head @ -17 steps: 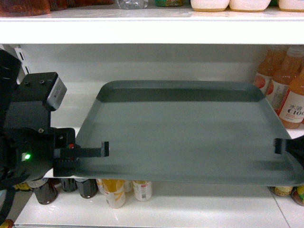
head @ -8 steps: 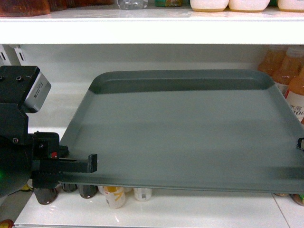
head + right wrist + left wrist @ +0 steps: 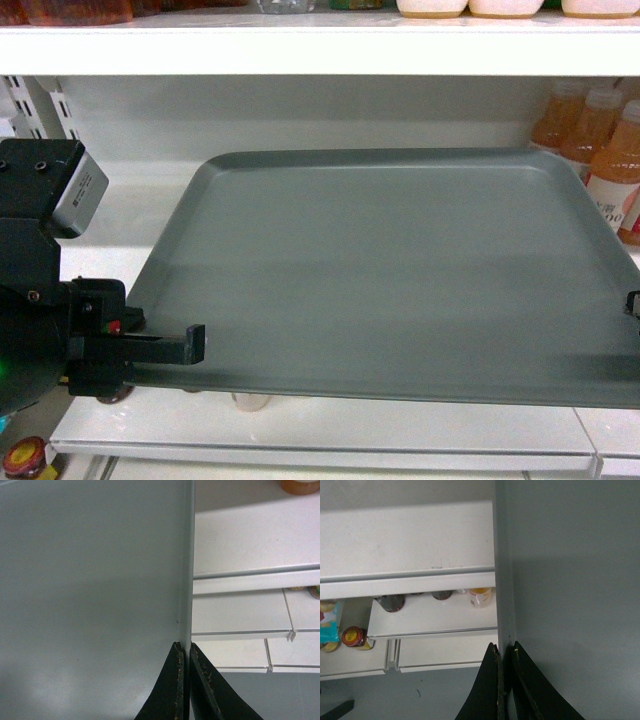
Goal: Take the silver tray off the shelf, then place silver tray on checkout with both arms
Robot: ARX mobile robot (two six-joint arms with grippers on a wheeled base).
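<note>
We hold the silver tray (image 3: pixel 390 270) by its two short edges, one gripper on each. Our left gripper (image 3: pixel 506 680) has its fingers nearly together with the tray's left rim pinched between them, and the left wrist view shows the rim running straight up and away from the fingertips. Our right gripper (image 3: pixel 184 675) is clamped the same way on the right rim; in the head view only a sliver of it shows at the frame's edge.

The tray hangs roughly level between the two grippers, its far edge toward the white back panel and its near edge jutting out past the front lip of the shelf (image 3: pixel 330 425). We judge it to be in the middle of coming off the shelf; the checkout is not in view in any picture.

The grip is the weak point. Each gripper bites only a thin strip of low rim near the tray's front, so most of the tray lies ahead of our fingers and its weight could lever it downward, letting the rim slip out. If our arms drift apart or together, or move at different speeds, the tray could twist and pop free on one side. Beyond the right gripper stand orange bottles (image 3: pixel 600 160), which a swing of the far corner could knock.
</note>
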